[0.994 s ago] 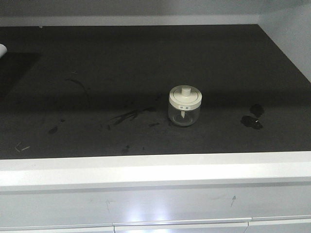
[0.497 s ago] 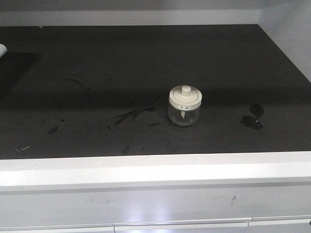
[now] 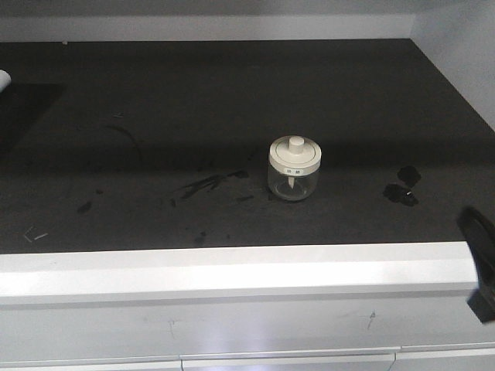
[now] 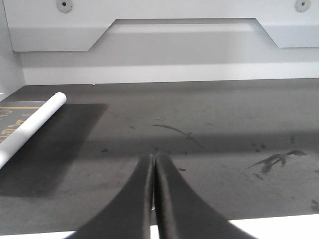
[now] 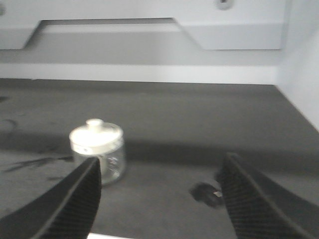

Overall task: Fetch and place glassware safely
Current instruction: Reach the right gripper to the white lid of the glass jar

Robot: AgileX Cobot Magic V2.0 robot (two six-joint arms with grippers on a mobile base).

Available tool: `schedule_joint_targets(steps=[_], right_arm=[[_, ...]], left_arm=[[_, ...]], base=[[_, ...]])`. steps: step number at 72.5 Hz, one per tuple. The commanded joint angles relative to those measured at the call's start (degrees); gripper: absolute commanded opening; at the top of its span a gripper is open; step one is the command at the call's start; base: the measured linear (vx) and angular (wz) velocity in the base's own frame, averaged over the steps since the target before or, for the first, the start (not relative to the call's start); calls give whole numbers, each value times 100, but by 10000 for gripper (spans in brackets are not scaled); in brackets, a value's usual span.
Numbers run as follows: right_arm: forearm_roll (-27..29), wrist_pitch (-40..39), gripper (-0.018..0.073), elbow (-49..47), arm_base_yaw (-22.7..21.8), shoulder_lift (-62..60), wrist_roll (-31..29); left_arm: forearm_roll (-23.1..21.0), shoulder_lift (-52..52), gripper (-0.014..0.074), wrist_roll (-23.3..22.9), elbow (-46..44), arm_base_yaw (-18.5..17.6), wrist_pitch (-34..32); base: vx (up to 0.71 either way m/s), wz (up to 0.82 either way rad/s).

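The glassware is a small squat clear jar (image 3: 294,169) with a cream-white knobbed lid. It stands upright on the dark counter (image 3: 232,100), right of centre. In the right wrist view the jar (image 5: 97,151) sits ahead and left, just beyond the left finger. My right gripper (image 5: 160,172) is open and empty, over the counter's front edge; a dark blurred part of it shows at the lower right of the front view (image 3: 479,263). My left gripper (image 4: 153,162) is shut and empty, well left of the jar, which its view does not show.
A white rolled tube (image 4: 31,128) lies on a dark mat (image 4: 50,144) at the counter's left. A small dark scrap (image 3: 401,192) lies right of the jar. White walls stand at the back (image 3: 232,27) and right (image 3: 464,54). A white ledge (image 3: 232,270) fronts the counter.
A dark blurred part of my right gripper has come into the front view at the lower right edge. The jar has not moved.
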Motion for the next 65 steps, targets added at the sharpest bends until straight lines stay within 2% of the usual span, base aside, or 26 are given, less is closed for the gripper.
schedule_joint_targets(steps=[1,16,26,40,49,65], right_arm=[[-70,-884,498,-567,349,729,-150],[-69,-1522,498,-1589,815,2784,-192],[-69,-1931,498,-2306,828,3977,-161],[-119,-1982,498,-3166,828,5188,-136],[-303,-1988,498,-3614,828,5774,349],[-1362,-2387,498,-3924,828,6470,1496]], left_arm=[[-21,76,-7,-12,-133,-48,-453],[-21,76,-7,-12,-133,-48,-453],[-21,76,-7,-12,-133,-48,-453],[-21,76,-7,-12,-133,-48,-453],[-21,76,-7,-12,-133,-48,-453],[-21,76,-7,-12,-133,-48,-453]], base=[[0,0],[0,0],[0,0],[0,0],[0,-1],[0,-1]])
